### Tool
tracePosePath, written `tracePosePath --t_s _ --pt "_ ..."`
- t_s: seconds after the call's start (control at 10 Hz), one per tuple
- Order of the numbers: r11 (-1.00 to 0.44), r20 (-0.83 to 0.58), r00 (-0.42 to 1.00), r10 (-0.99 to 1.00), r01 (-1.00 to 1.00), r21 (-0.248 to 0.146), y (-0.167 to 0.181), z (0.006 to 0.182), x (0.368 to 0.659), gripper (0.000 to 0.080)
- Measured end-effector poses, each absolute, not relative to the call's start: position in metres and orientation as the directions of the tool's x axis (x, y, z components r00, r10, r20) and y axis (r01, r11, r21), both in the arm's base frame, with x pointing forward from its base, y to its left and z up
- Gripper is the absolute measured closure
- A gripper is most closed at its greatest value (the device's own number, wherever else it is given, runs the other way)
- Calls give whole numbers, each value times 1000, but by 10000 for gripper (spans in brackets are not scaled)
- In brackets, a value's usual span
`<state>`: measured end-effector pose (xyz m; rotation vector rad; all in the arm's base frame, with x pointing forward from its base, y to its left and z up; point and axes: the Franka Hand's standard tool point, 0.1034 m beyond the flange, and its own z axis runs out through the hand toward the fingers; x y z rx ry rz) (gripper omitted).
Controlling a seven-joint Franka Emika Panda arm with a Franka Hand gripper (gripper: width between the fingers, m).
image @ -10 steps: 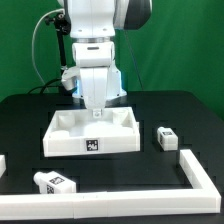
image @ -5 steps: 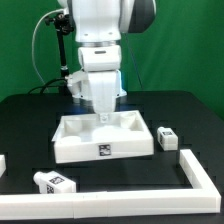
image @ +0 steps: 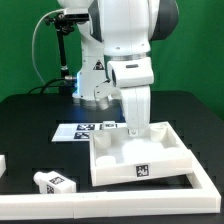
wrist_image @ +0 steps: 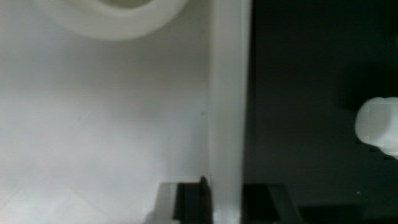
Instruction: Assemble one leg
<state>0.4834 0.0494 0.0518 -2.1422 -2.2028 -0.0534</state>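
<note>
While the pincer (image: 135, 128) pinches the back wall of the big white panel (image: 115, 170), one leg (image: 55, 183) lies sideways on the bench (image: 30, 130), well apart from the pincer, toward the exterior view's left.

White panel (image: 115, 172): square, raised rim, one tag on its front wall, at 5 o'clock from the exterior view's centre. It is over the black table (image: 30, 125); contact unclear. Marker board (image: 85, 131) lies flat at 10 o'clock from the panel, tags up, one end hidden behind the panel's back rim. White rail (image: 209, 182) at 4 o'clock, just beside the panel's corner. Green backdrop (image: 20, 40) behind; black cable (image: 42, 50) at 10 o'clock. Wrist view: round socket (wrist_image: 116, 15) in the panel floor, straight rim wall (wrist_image: 228, 100), dark table beyond.
</note>
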Motion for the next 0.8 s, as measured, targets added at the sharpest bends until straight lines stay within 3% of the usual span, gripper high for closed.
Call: tracePosePath --t_s 0.3,0.8 --pt "26 76 -24 997 999 -27 49 48 482 745" --pt "3 111 1 994 999 -36 65 15 495 745"
